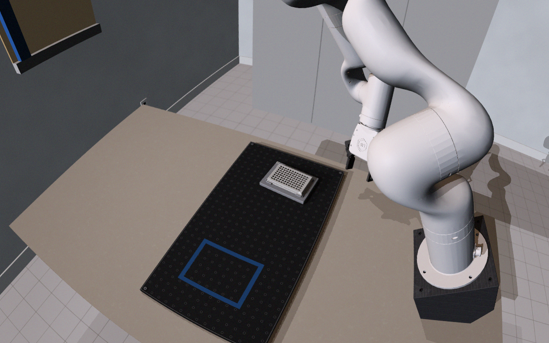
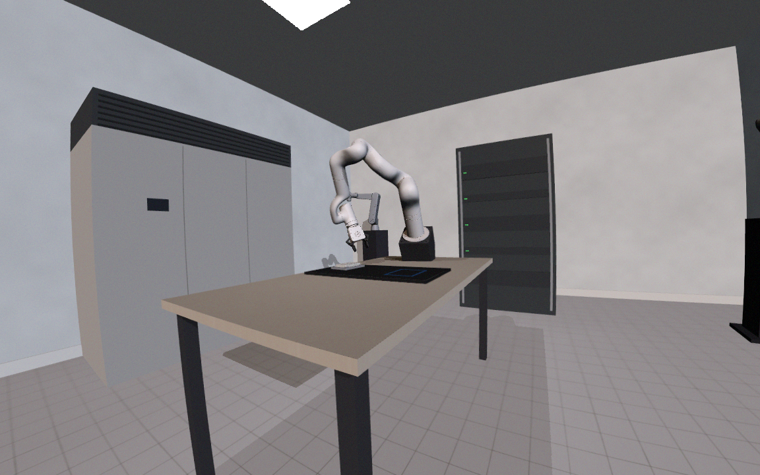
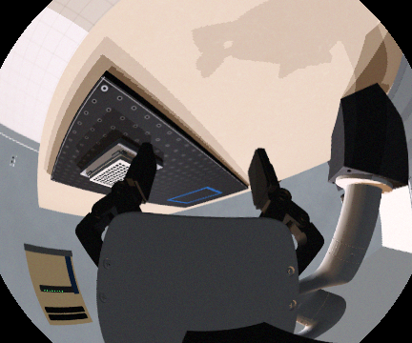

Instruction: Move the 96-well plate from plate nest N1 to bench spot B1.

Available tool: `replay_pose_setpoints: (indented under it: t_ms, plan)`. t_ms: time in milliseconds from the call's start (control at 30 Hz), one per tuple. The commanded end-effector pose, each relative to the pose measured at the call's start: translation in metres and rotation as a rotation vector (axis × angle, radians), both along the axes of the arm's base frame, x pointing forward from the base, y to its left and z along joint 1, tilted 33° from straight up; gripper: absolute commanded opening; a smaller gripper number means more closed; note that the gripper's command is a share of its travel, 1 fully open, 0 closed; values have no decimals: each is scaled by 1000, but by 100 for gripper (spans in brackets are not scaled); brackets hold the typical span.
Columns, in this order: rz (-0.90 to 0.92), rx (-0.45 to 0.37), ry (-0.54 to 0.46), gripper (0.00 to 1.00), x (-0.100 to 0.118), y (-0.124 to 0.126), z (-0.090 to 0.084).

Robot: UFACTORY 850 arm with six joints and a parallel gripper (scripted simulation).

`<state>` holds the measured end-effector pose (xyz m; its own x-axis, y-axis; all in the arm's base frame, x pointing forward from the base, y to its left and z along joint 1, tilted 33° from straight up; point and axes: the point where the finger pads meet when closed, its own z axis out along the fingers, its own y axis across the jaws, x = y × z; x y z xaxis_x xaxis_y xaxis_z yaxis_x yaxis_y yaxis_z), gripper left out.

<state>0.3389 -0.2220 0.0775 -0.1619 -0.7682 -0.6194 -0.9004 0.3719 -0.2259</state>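
The 96-well plate (image 1: 289, 178) was sitting flat and right way up in the plate nest (image 1: 304, 196), a grey tray just a bit bigger than the plate, near the far end of the black perforated deck (image 1: 242, 221). Nothing was touching it. In the wrist view the plate (image 3: 113, 171) showed up just past one of the fingers, but that's only the fingers overlapping it in the view, not contact.

Down at the other end of the deck was the blue taped outline (image 1: 221, 273), well apart from the nest.

The gripper (image 1: 358, 165) hung over the tan table (image 1: 110, 187) just off the deck's far right corner, up in the air and off to the side of the plate rather than over it. Its jaws were spread as wide as they go, with nothing between them, and you could see table and deck straight through the gap in the wrist view (image 3: 200, 179). From the top view the right part of the gripper was hidden behind the arm's elbow (image 1: 430, 153), so I couldn't really judge how high it was from there; the exterior view (image 2: 351, 243) had it a fair way above the deck.

The arm's black pedestal (image 1: 490, 294) stood at the table's right edge.
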Motion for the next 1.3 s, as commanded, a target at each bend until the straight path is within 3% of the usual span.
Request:
replay_pose_setpoints:
  t_ms: [0, 1267]
  plan:
    - [83, -83, -64, 100, 8, -1, 4]
    - [894, -741, -502, 100, 111, 23, 70]
